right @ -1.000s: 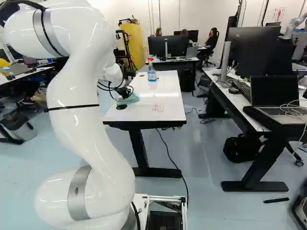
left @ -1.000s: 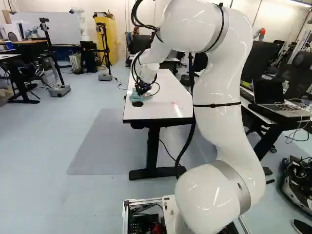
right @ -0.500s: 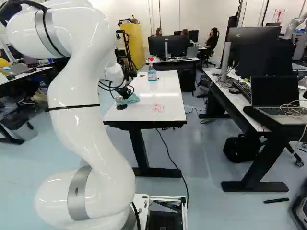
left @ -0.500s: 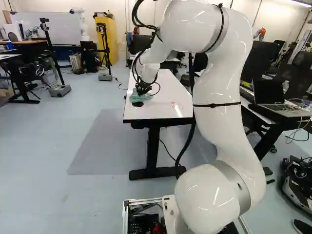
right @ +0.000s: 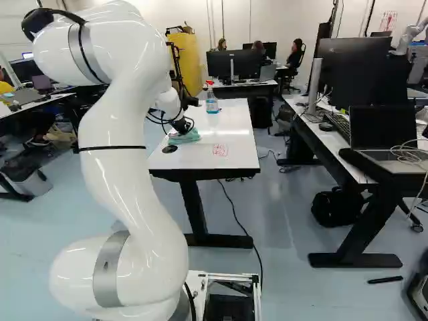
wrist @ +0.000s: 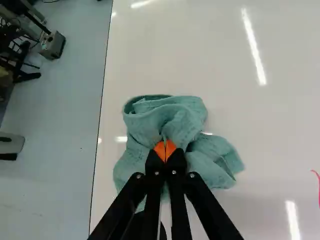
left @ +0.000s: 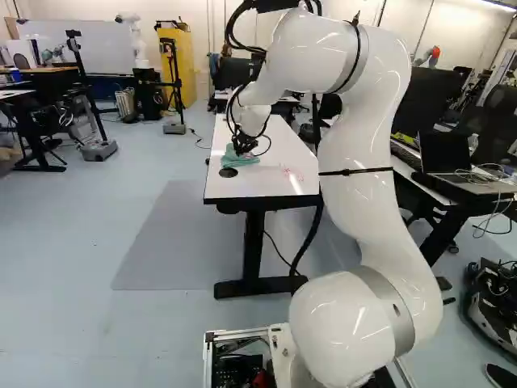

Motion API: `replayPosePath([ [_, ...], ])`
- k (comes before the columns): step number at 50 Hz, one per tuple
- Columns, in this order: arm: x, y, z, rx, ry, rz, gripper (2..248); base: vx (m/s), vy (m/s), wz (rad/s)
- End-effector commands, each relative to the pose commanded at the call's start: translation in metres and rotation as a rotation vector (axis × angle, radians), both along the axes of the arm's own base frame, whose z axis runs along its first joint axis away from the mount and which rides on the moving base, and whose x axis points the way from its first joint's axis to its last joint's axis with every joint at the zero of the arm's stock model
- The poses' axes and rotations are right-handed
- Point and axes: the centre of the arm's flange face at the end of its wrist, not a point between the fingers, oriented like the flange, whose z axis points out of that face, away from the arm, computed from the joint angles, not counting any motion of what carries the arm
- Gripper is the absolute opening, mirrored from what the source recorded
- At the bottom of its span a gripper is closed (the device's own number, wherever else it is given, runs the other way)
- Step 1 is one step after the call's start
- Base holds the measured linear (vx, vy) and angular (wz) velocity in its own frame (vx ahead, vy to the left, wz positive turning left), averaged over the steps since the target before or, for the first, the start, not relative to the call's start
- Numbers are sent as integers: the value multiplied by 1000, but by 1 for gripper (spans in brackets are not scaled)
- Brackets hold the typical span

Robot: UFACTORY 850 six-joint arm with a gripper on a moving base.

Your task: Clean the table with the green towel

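Right now the gripper (left: 243, 147) is at the white table (right: 244, 137), with its jaws drawn together and clamped on a fold of the green towel (wrist: 165, 112). In the wrist view the orange pads (wrist: 170, 148) nearly meet at their tips, pinching the cloth. The towel lies bunched on the tabletop around the jaws: a thick, rumpled fold sits just ahead of them, one part spreads to the side nearer the table's long edge, and a looser, creased flap reaches out on the opposite side. The towel is apart from that long edge, beyond which the floor (wrist: 55, 120) shows.

Closer to the base than the jaws, and just beside the towel, is a round black grommet (right: 170, 148) in the tabletop. Red scribble (right: 220, 150) marks the surface to the right of the jaws and somewhat nearer the base. Farther ahead of the jaws, and to their right, a spray bottle (right: 212, 104) with blue liquid and a red and white head stands upright on the table. Well apart to the jaws' right, an open laptop (right: 382, 127) sits on another desk. Past the jaws, beyond the table's far end, stands a yellow cabinet (right: 190, 63).
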Motion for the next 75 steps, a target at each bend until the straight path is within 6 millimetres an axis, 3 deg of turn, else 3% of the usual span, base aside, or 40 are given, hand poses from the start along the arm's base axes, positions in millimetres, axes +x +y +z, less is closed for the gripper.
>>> replayPosePath([
  [14, 21, 13, -3, 4, -21, 13, 20, 0, 0, 0],
  [34, 21, 47, -3, 6, -28, 60, 20, 0, 0, 0],
  [56, -6, 74, -1, 2, -9, 109, 20, 0, 0, 0],
  [75, -35, 65, 2, -4, 17, 107, 20, 0, 0, 0],
])
